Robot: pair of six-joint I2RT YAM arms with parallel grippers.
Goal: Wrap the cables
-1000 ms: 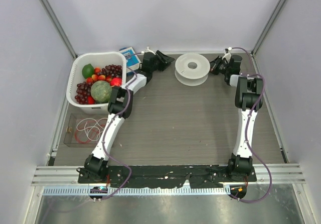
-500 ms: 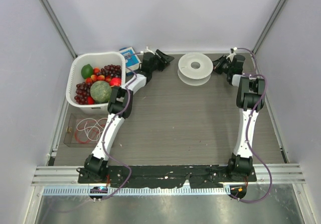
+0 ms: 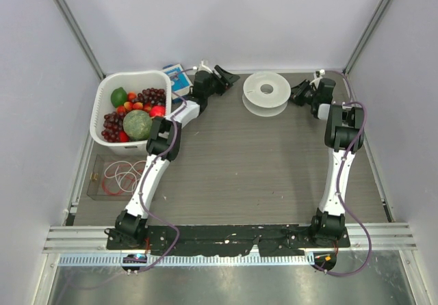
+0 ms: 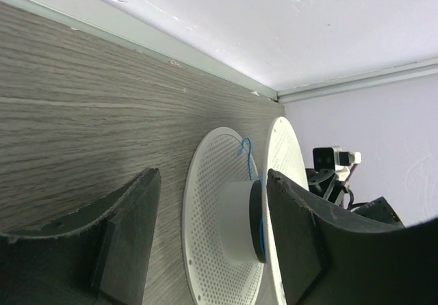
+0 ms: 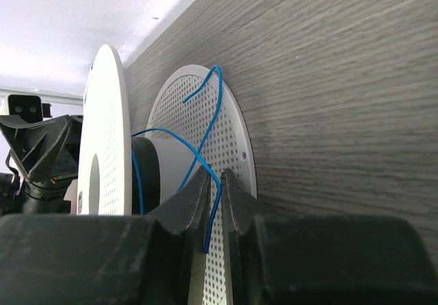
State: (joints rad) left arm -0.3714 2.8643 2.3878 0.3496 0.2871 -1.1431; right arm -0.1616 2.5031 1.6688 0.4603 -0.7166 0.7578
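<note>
Right wrist view puts the blue cable (image 5: 212,216) up close. About one turn lies round the hub of the white spool (image 5: 205,107), and a loose tail springs across the perforated flange and drops through the right gripper (image 5: 214,182). Its jaws stand only a crack apart, wider than the hair-thin wire, so the wire seems to hang free rather than pinched.

From above, the spool (image 3: 267,93) lies at the far side of the table (image 3: 260,168). The left gripper (image 3: 227,78) is just to its left and the right gripper (image 3: 297,95) just to its right. The left gripper (image 4: 211,182) is spread wide and holds nothing. Red and white cables (image 3: 123,177) lie coiled in a clear tray (image 3: 96,189) at the near left, beside the fruit basket (image 3: 102,93).

The step looks like letting go of the tail after a wind. It would go best if the jaws part slowly, so the springy end does not uncoil. The next grip should be close to the hub with light tension, while the left gripper steadies a flange.

Against a second ago, the spool sits slightly farther right. The right wrist has drawn back toward the right wall.
</note>
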